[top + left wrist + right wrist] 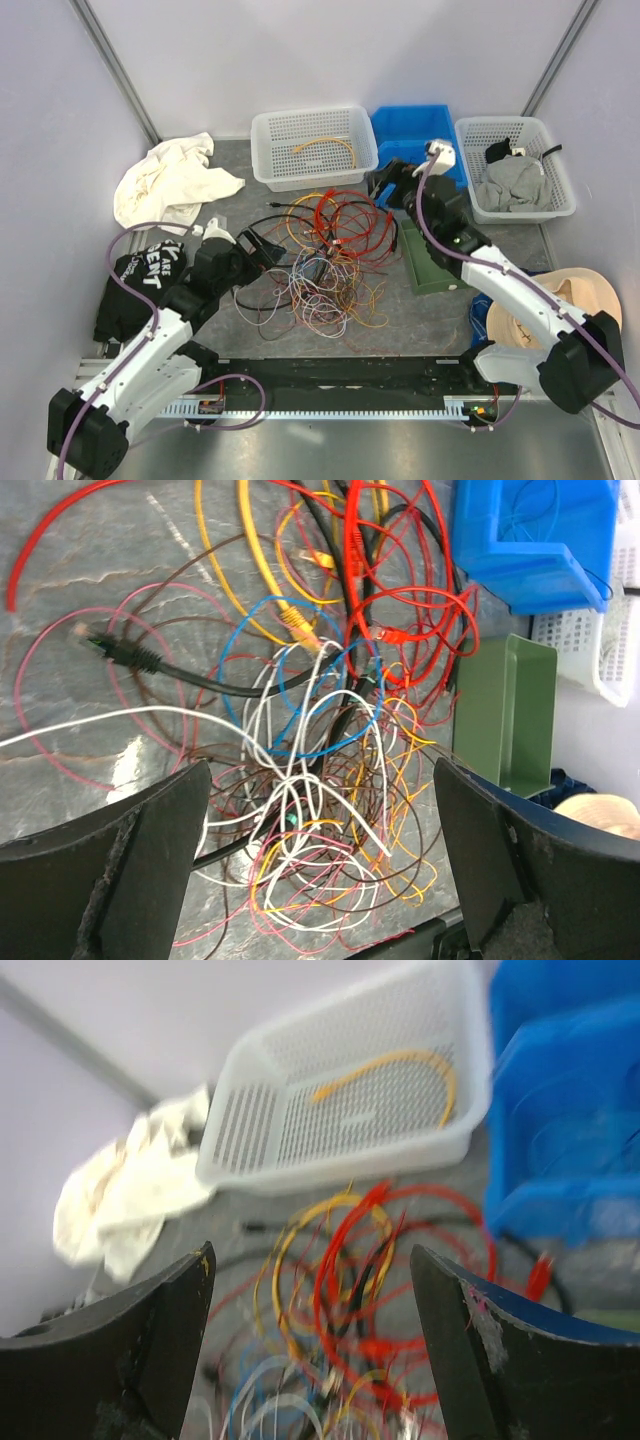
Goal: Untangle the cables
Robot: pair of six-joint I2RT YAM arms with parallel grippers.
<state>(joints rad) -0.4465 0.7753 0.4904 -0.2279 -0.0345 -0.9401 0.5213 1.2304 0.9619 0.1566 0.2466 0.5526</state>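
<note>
Left gripper (320,770) hangs wide open over the cables (335,270) heaped on the bench (420,320), right gripper (310,1250) open and empty above the red loops (330,1270). Guessing I'm between picks; next I need one loose strand, not a clump

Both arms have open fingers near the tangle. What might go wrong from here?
The cables are one knotted heap, so pulling any strand will probably drag the rest along. The red loops lie right beside the green box and might snag or shove it. The left fingers straddle many thin strands and may pinch several at once.
</note>
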